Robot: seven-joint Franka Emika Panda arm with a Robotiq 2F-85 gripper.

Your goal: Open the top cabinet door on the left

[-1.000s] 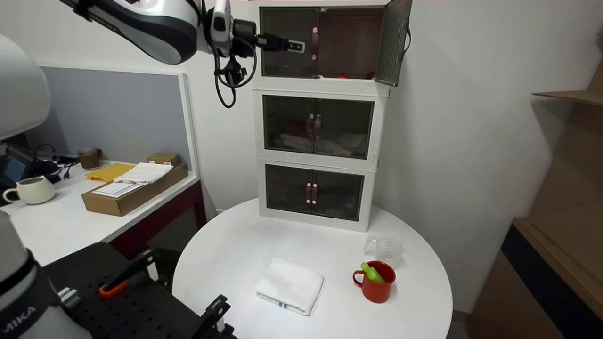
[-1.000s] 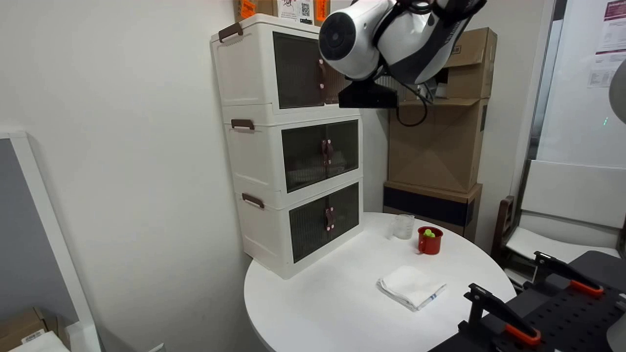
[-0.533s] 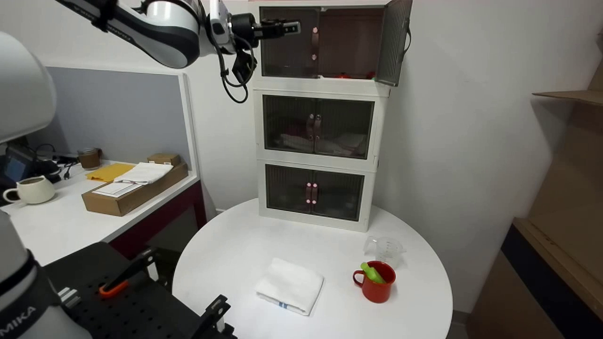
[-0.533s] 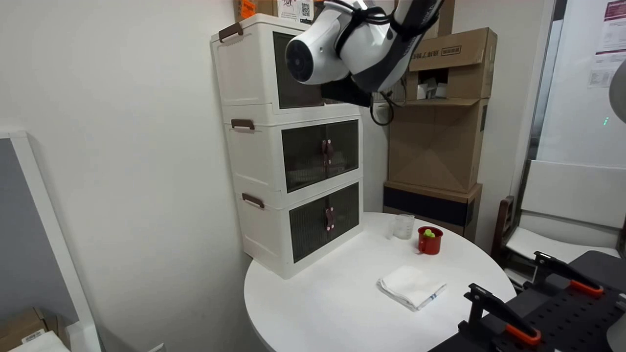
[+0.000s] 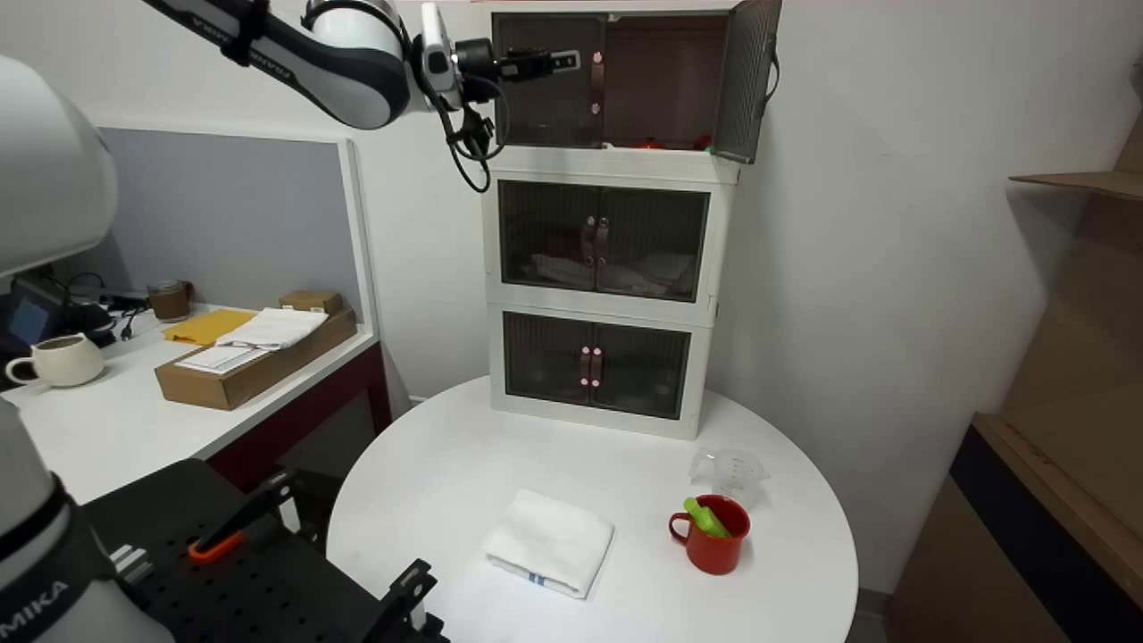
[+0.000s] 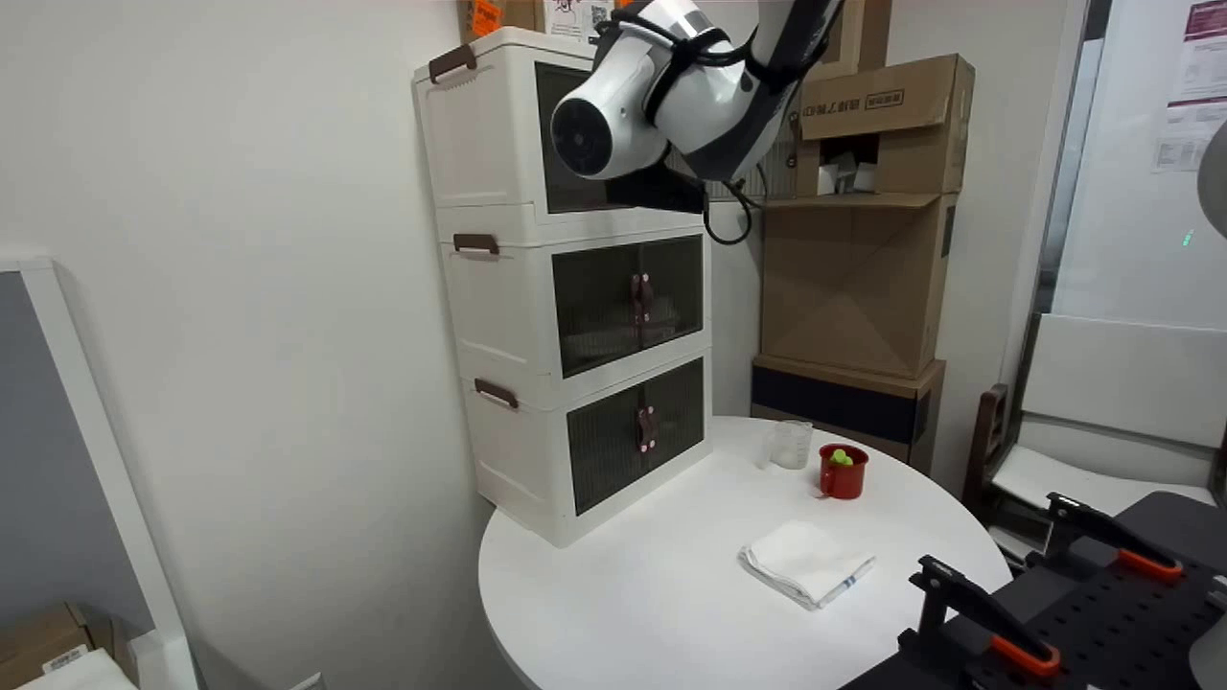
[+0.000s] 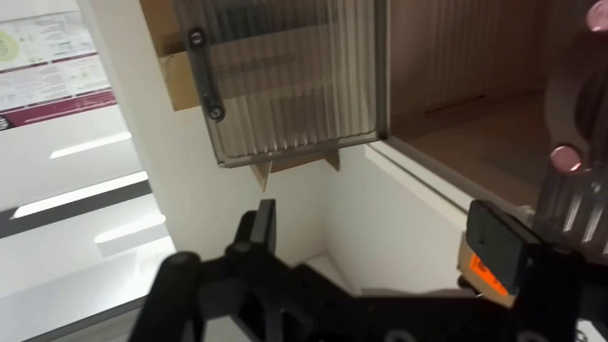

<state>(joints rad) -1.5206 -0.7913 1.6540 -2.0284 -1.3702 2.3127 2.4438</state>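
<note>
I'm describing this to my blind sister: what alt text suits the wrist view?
A robot gripper, open, before a cabinet, scene apparently upside down. At right, a closed smoky door with pink-studded handle; toward the left, its see-through twin stands open.

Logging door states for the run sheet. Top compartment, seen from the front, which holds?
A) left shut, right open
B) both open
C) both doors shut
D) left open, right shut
A: in an exterior view the left door lies flat across its half of the front, while the right door stands swung out, baring the brown interior.
</note>
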